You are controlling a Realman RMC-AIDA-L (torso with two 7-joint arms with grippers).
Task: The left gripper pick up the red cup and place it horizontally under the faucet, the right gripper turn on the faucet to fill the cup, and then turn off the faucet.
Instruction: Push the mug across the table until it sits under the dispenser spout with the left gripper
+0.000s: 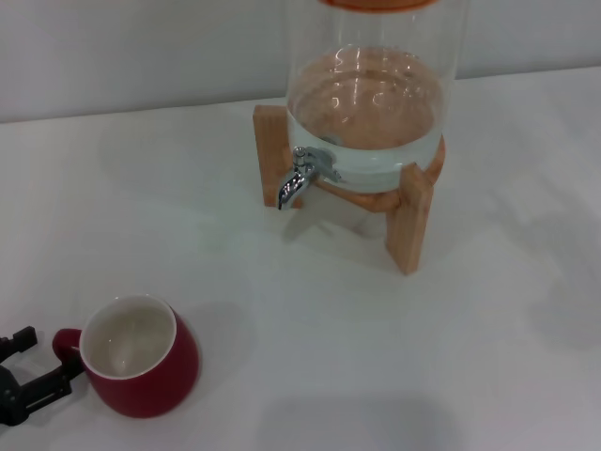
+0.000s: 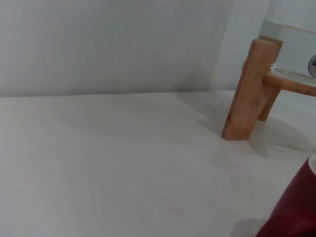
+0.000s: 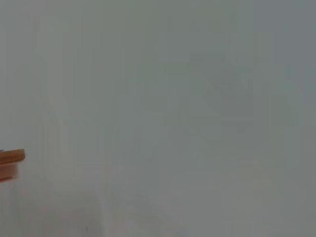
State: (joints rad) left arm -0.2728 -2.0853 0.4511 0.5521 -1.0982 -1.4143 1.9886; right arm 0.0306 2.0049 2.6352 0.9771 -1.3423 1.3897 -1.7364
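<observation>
Only the tips of the left tool point(image 1: 28, 371) are seen, spread apart around the handle of the red cup point(image 1: 141, 355), which stands upright, handle leftward, well away from the faucet point(image 1: 305, 172).

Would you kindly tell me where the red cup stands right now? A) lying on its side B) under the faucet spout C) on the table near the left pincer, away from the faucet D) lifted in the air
C: the red cup stands upright on the table, its handle at the left pincer, well clear of the faucet.
</observation>
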